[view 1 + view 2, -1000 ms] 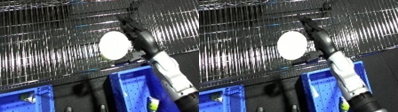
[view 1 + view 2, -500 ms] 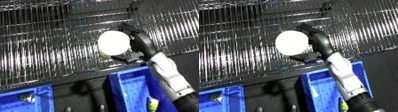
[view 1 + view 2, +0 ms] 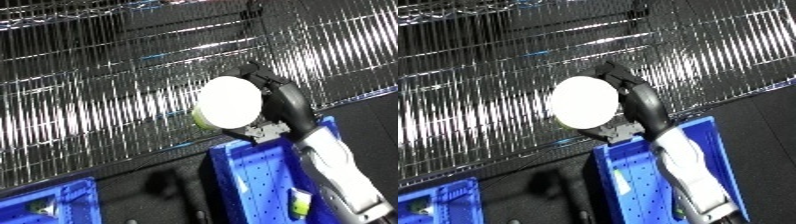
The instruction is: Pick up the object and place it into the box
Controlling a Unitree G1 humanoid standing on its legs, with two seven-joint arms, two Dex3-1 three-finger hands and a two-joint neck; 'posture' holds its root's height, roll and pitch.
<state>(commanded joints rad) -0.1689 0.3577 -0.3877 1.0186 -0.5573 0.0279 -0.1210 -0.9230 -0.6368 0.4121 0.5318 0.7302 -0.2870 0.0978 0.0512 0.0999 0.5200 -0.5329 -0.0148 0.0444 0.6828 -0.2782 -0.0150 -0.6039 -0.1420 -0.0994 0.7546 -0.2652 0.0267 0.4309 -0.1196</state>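
My right hand [image 3: 286, 107] is curled round a round container with a white lid [image 3: 229, 102] and a yellow-green body showing at its lower left edge. The container is held above the wire shelf [image 3: 98, 95], near its front edge and just behind the back rim of a blue bin [image 3: 253, 180]. The white forearm [image 3: 342, 175] reaches up over that bin from the lower right. My left hand does not show in either view.
A second blue bin [image 3: 62, 205] sits at the lower left, with a dark gap between the two bins. A small yellow-green item [image 3: 300, 202] lies inside the right bin. The wire shelf spans the upper picture.
The right hand has closed round the container and drawn it toward the shelf's front edge, nearer the blue bin.
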